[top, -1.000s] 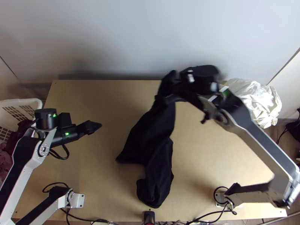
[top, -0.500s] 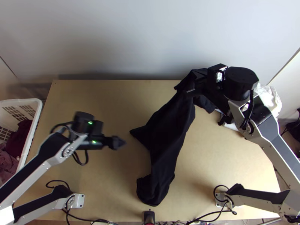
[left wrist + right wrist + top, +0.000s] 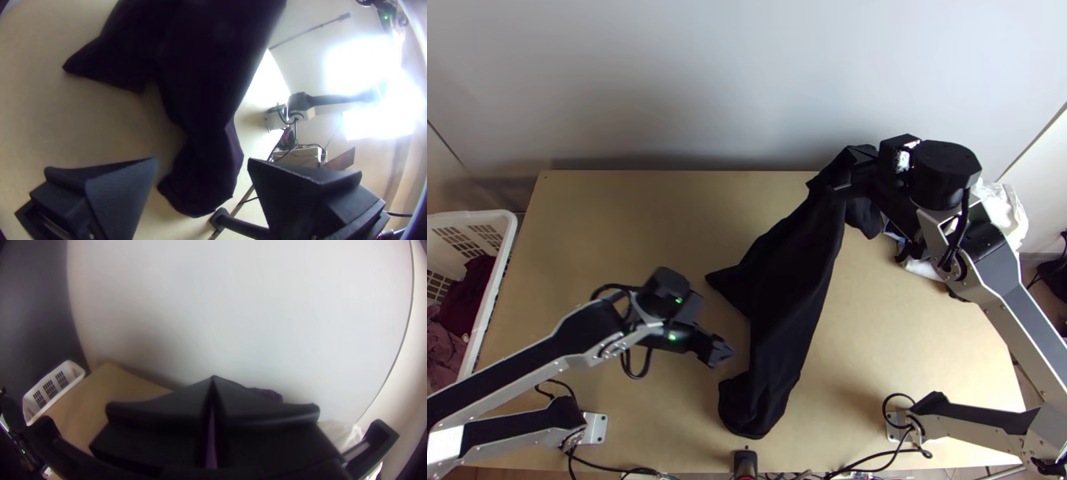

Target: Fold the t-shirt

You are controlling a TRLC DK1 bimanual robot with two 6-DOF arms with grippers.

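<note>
1. Pinching shirt (image 3: 779, 280) in right fingers (image 3: 178, 418), closed on cloth over the far right of bench (image 3: 627, 208); likely to hold it up and draw it out lengthwise.
2. Holding left fingers (image 3: 120, 191) wide, nothing gripped, just beside the shirt's near end; probably lined up for a second hold, to spread before folding.
3. Resting near end on bench; maybe useful as light drag against the pull.
4. Looks black, long, narrow, bunched rather than spread. Juts one corner out to the left, droops in loose flaps around right fingers. Can't tell sleeve from hem.
</note>
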